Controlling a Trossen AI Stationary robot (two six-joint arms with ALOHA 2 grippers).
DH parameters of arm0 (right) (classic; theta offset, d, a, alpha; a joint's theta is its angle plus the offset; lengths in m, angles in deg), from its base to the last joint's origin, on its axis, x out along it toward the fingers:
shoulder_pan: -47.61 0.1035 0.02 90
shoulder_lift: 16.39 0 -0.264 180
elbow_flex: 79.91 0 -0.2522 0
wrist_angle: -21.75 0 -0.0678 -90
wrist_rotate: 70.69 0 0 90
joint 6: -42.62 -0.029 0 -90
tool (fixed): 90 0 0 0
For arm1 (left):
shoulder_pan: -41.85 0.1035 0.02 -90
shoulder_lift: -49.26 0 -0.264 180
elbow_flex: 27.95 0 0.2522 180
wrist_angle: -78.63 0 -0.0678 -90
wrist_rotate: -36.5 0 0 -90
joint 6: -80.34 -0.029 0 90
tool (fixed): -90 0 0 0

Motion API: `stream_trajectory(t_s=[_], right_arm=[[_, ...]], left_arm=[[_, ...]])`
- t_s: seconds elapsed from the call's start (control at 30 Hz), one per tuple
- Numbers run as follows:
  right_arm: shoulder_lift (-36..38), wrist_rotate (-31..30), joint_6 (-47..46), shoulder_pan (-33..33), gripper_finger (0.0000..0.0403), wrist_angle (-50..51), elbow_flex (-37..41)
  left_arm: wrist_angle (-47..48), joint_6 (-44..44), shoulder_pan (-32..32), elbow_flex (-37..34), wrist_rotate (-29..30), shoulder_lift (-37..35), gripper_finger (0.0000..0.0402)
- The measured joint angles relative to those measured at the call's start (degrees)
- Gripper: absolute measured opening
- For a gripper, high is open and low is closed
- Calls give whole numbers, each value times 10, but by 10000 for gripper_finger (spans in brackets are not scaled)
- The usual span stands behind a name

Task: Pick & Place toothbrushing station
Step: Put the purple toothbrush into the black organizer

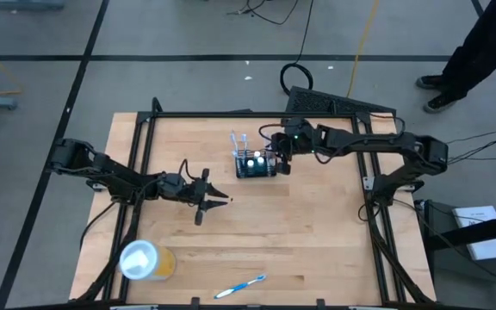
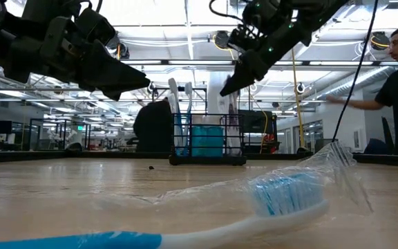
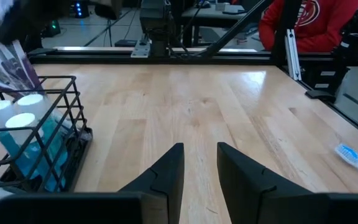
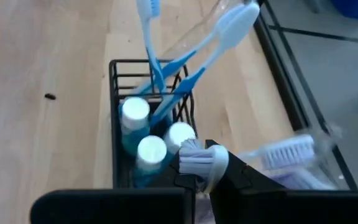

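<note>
The toothbrushing station, a black wire-mesh holder (image 1: 255, 164), stands on the table at the far middle. It holds two blue toothbrushes (image 4: 166, 81) and white-capped blue tubes (image 4: 143, 134). It also shows in the low view (image 2: 208, 142) and the left wrist view (image 3: 36, 140). My right gripper (image 1: 279, 160) is over the holder's right end, shut on a white toothbrush (image 4: 199, 160). My left gripper (image 1: 207, 197) hovers open and empty to the left of the holder and nearer the front. My right gripper pinches the white toothbrush at its bristled head end (image 4: 197, 163) between its two fingers. The fingers slant down from above and from the table's right (image 2: 230, 84). The brush reaches down into the holder's right compartment (image 2: 231, 121); the gripper hides its lower part.
A yellow cup with a white lid (image 1: 145, 261) lies near the front left corner. A blue toothbrush in clear wrap (image 1: 240, 287) lies by the front edge, close in the low view (image 2: 282, 197). Another wrapped brush (image 4: 284, 152) is up beside my right gripper. People stand beyond the table.
</note>
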Motion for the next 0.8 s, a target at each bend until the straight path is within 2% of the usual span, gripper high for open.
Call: stream_trajectory(t_s=[0.23,0.8], right_arm=[[-32,18,4,-8,10,-30,-1],[-33,38,-14,-12,10,-46,21]], left_arm=[[1,-1,0,0,0,0,99],[5,-2,0,0,0,0,99]])
